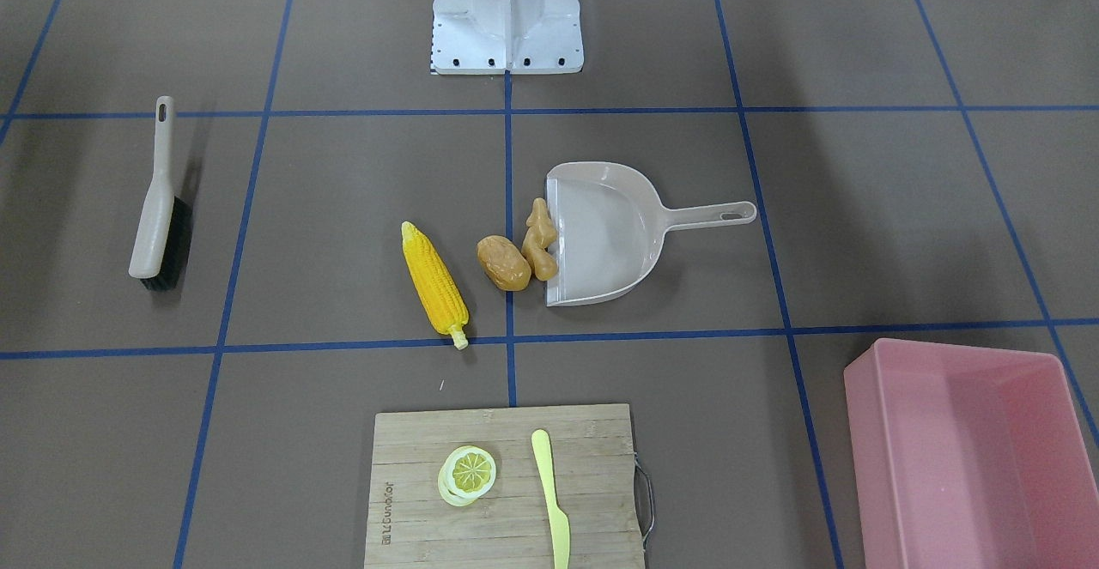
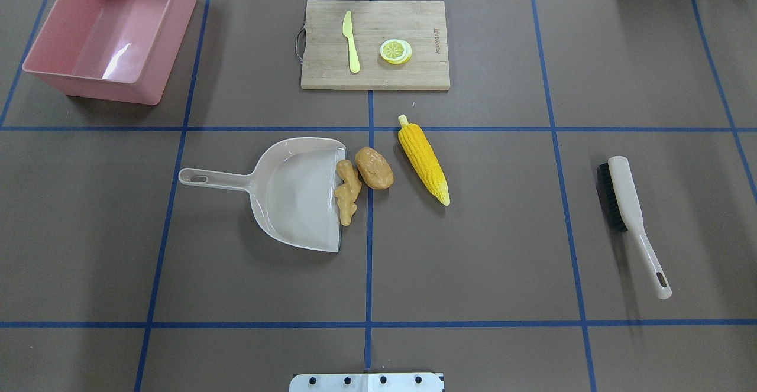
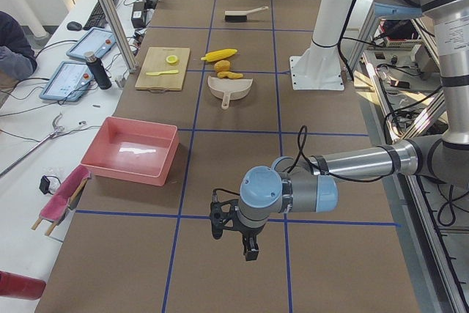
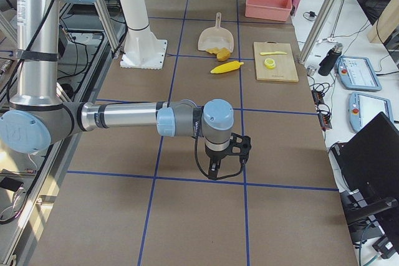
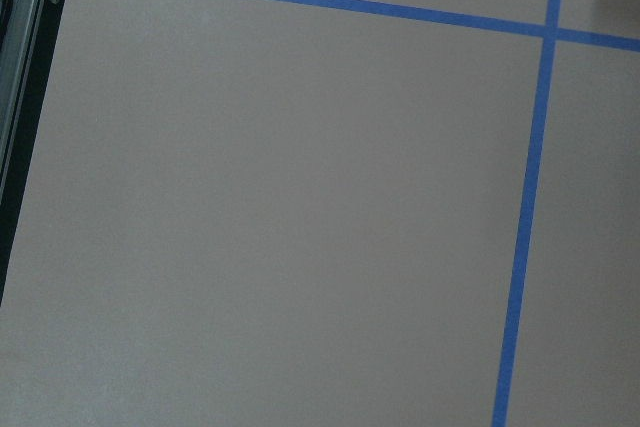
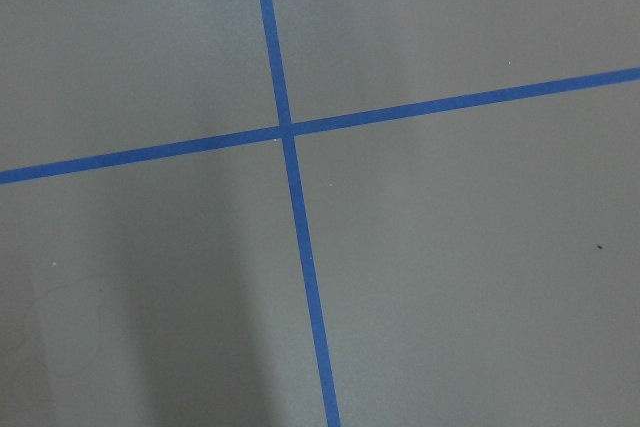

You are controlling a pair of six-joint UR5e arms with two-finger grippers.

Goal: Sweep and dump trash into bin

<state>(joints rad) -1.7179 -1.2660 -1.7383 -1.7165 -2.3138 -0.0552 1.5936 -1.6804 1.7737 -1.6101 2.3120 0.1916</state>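
Observation:
The trash lies mid-table: a yellow corn cob (image 2: 423, 159), a brown potato-like lump (image 2: 374, 168) and a knobbly ginger-like piece (image 2: 348, 191) that rests against the lip of a beige dustpan (image 2: 295, 194). The pink bin (image 2: 112, 31) stands at the far left corner with nothing in it. A beige brush with black bristles (image 2: 627, 214) lies on the right side. My left gripper (image 3: 233, 236) hangs over bare table far from the trash, seen only in the exterior left view. My right gripper (image 4: 219, 167) shows only in the exterior right view. Both are open.
A wooden cutting board (image 2: 414, 75) at the far middle carries a lemon slice (image 2: 395, 51) and a pale knife (image 2: 351, 42). The robot's white base (image 1: 506, 15) stands at the near edge. A person's sleeve (image 3: 13, 45) shows at a side desk with tablets.

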